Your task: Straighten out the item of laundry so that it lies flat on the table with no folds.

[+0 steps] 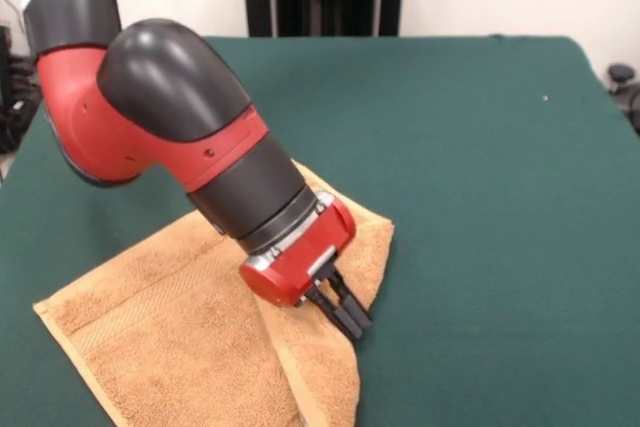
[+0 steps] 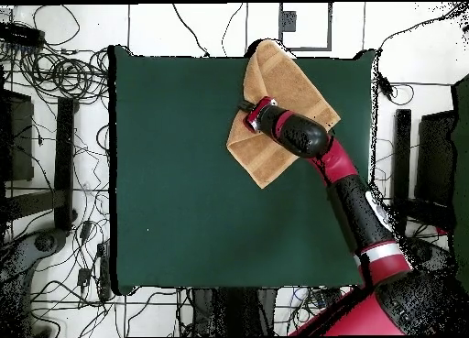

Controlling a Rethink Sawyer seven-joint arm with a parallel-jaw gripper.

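The gripper (image 1: 352, 319) had its 2 black fingers (image 1: 345, 312) pressed together at the folded edge of the towel (image 1: 180, 347) on the green table (image 1: 480, 197).

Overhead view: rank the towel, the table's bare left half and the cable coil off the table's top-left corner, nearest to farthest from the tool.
1. Towel, directly beneath the tool.
2. Table's bare left half, left of it.
3. Cable coil, on the floor beyond the table's top-left corner.
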